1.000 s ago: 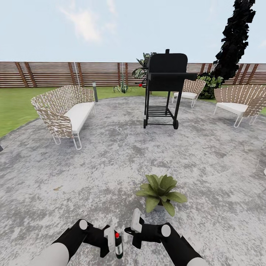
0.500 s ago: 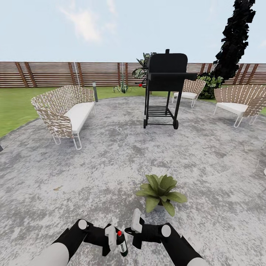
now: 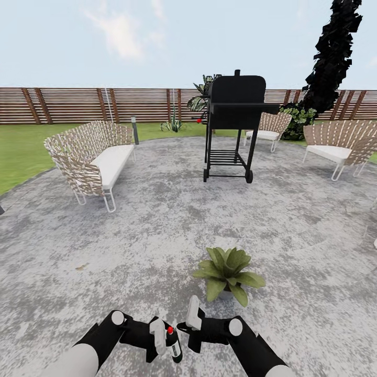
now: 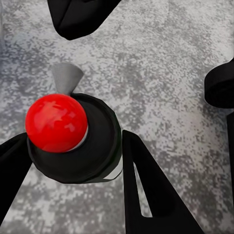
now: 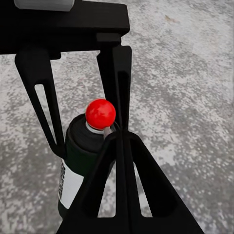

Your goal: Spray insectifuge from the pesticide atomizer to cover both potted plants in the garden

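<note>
Round grey patio all around; one potted plant at one o'clock, near. Left gripper pinching pesticide atomizer; right gripper seemingly shut, empty. Likely risk: nozzle aimed off, missing leaves. Second pot unidentifiable; nozzle direction unclear.
</note>
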Robot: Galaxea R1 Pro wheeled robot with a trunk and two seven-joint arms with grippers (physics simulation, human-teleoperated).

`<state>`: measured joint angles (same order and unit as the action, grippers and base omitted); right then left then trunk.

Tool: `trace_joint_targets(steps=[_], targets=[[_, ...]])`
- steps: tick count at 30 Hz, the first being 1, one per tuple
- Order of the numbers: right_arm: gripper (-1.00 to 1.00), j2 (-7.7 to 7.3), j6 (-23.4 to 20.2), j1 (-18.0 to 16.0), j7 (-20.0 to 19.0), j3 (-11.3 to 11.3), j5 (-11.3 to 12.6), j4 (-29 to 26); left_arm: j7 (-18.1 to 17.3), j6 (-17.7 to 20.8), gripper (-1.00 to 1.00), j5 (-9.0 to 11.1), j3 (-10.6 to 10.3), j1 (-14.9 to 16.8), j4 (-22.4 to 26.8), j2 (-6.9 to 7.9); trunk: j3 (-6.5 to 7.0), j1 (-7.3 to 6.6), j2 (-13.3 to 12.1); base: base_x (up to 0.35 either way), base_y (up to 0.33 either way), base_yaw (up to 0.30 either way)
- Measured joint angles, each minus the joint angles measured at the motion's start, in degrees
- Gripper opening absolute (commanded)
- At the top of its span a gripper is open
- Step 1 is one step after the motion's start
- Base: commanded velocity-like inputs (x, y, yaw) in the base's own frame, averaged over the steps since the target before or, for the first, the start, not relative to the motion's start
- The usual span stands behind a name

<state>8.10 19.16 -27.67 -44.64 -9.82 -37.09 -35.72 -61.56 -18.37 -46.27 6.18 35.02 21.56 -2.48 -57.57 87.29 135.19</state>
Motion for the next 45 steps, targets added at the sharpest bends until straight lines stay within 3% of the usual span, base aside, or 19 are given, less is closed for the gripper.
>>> trace_joint_targets(steps=[45], targets=[[-1.00, -0.11, 0.04, 0.00, 0.00, 0.00, 0.00, 0.01, 0.00, -0.04, -1.00, 0.09, 0.26, 0.46, 0.00, -0.65, 0.00, 0.00, 0.00, 0.000, 0.000, 0.000]])
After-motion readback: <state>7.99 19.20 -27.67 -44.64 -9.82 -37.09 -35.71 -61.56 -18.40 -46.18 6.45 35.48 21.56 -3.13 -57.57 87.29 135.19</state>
